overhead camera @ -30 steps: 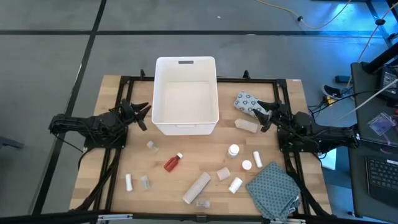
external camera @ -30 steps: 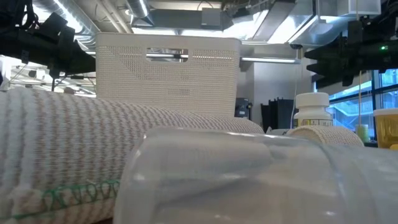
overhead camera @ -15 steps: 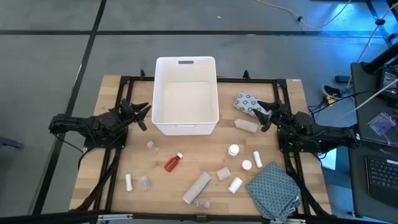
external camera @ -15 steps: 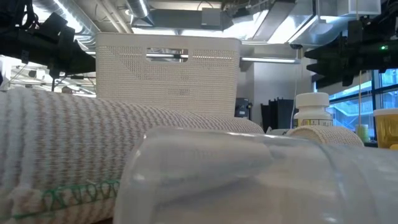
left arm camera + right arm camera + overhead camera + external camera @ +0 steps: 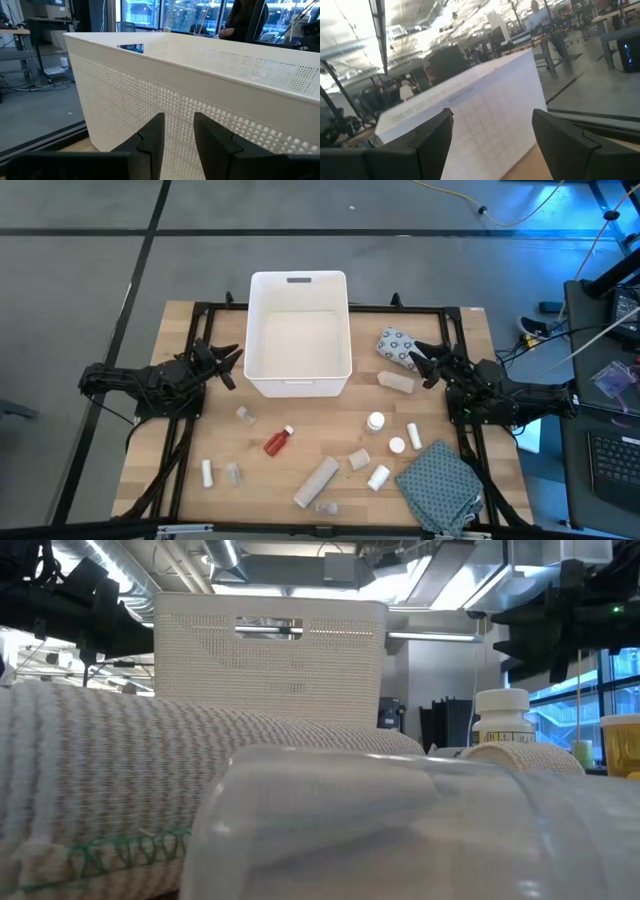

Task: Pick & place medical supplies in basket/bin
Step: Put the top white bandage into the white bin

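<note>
The white bin [image 5: 299, 330] stands at the table's far middle; in the low view the bin [image 5: 270, 655] rises behind a woven bandage roll [image 5: 130, 805] and a clear vial [image 5: 400, 830]. Supplies lie on the table nearer than it: a blue-dotted soft pack [image 5: 395, 344], a clear box [image 5: 398, 382], white bottles [image 5: 375, 421] [image 5: 379, 476], a red bottle [image 5: 278, 441], the bandage roll [image 5: 317, 482], small vials [image 5: 244, 415]. My left gripper [image 5: 231, 367] is open, left of the bin; its wrist view faces the bin wall [image 5: 150, 95]. My right gripper [image 5: 420, 363] is open, beside the dotted pack and the clear box.
A grey-teal patterned cloth [image 5: 440, 485] lies crumpled at the near right corner. A black frame [image 5: 190, 330] runs around the table top. Bare wood [image 5: 300, 415] shows between the bin and the supplies. Beyond the table are desks, cables and a person in the room.
My right gripper has turned slightly, staying open. The supplies and the bin have kept their places.
</note>
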### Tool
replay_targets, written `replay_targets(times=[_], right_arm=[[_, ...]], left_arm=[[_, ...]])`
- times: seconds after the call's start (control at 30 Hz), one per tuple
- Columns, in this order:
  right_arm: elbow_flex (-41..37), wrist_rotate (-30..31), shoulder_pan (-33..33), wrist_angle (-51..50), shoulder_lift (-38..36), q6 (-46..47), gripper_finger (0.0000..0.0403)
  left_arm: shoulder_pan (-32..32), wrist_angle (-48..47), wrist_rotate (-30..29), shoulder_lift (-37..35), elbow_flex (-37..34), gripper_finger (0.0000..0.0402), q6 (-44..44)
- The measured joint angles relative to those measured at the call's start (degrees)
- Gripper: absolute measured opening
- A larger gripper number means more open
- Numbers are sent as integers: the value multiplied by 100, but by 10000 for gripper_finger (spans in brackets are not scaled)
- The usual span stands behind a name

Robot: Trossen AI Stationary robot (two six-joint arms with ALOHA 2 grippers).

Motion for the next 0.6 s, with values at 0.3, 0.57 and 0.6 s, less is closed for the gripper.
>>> replay_targets(times=[0.3, 0.57, 0.6], right_arm=[[0, 447, -1, 810, 1, -23, 272], [0, 463, 0, 904, 1, -54, 272], [2, 463, -1, 904, 1, -54, 272]], left_arm=[[0, 9, -224, 0, 1, 98, 1], [0, 9, -183, 0, 0, 98, -9], [0, 9, -159, 0, 0, 98, -31]])
